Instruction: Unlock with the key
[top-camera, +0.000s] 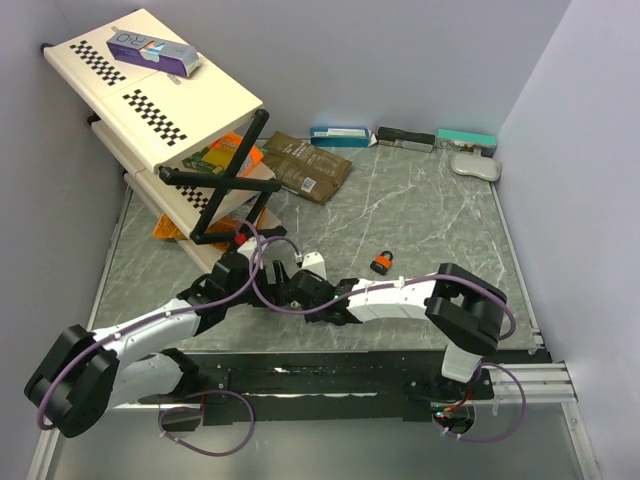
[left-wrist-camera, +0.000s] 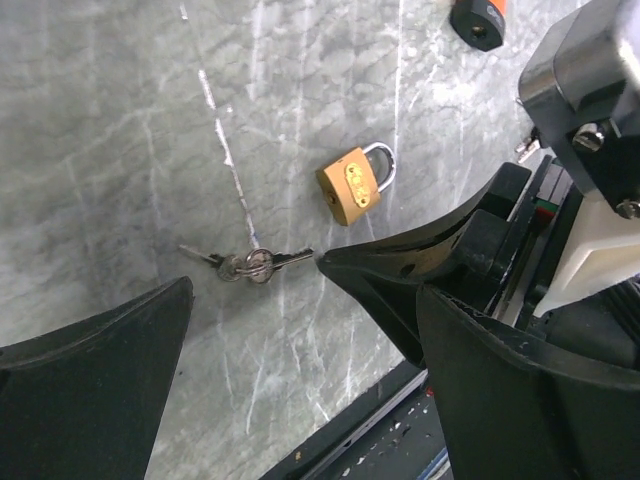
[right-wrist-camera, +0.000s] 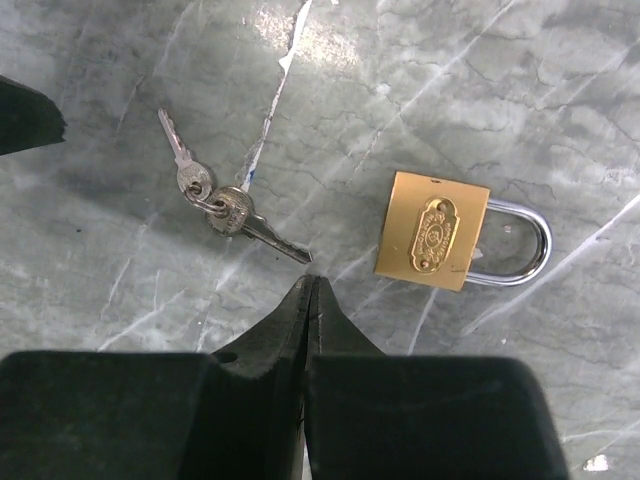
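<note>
The keys (right-wrist-camera: 215, 205) lie flat just beside the padlock (right-wrist-camera: 432, 243), off its body end opposite the shackle (right-wrist-camera: 545, 245). One blade slants toward the right gripper (right-wrist-camera: 308, 292), whose pressed-together fingers nearly touch its tip. The left gripper (left-wrist-camera: 305, 300) hangs above them, fingers spread wide.

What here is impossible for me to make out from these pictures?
Top view: the padlock and keys are hidden beneath the left arm and right arm.
Right wrist view: the lettering on the padlock's plate is too small to read.
Left wrist view: the orange-and-black object is cut off by the top edge.
Right wrist view: whether the shut right gripper touches the keys is unclear.
</note>
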